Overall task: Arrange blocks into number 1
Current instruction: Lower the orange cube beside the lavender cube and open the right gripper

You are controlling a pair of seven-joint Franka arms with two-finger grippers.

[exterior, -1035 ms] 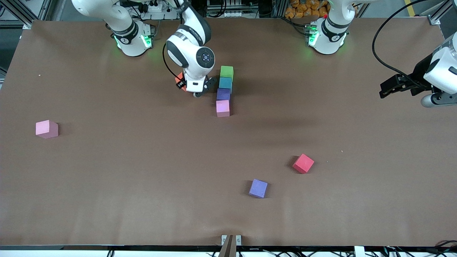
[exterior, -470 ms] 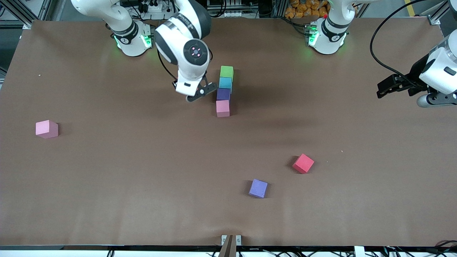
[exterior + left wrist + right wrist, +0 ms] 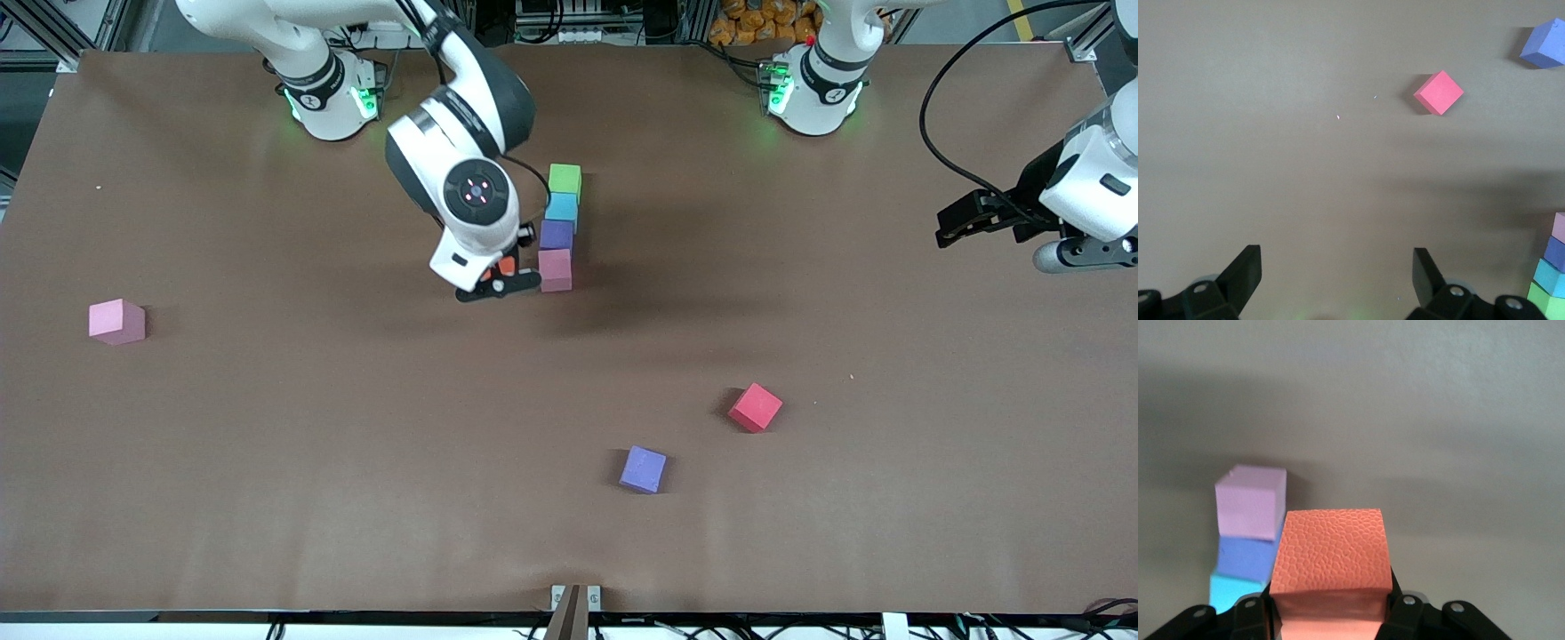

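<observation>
Four blocks form a straight column on the table: green (image 3: 564, 178), light blue (image 3: 561, 206), dark purple (image 3: 556, 234) and pink (image 3: 555, 268), the pink one nearest the front camera. My right gripper (image 3: 498, 280) is shut on the orange block (image 3: 506, 265) and holds it over the table close beside the pink block, toward the right arm's end. The right wrist view shows the orange block (image 3: 1331, 550) between the fingers of the right gripper (image 3: 1331, 607), with the pink block (image 3: 1249, 501) just past it. My left gripper (image 3: 956, 222) waits open over the left arm's end of the table.
A second pink cube (image 3: 116, 320) lies alone toward the right arm's end. A red cube (image 3: 755, 406) and a blue cube (image 3: 643, 468) lie nearer the front camera than the column. In the left wrist view, the left gripper (image 3: 1337, 273) hangs over bare table.
My right gripper shut on the orange block beside the light blue block. It lifted the block and carried it toward the front camera, to beside the pink block. The left arm barely shifted.
</observation>
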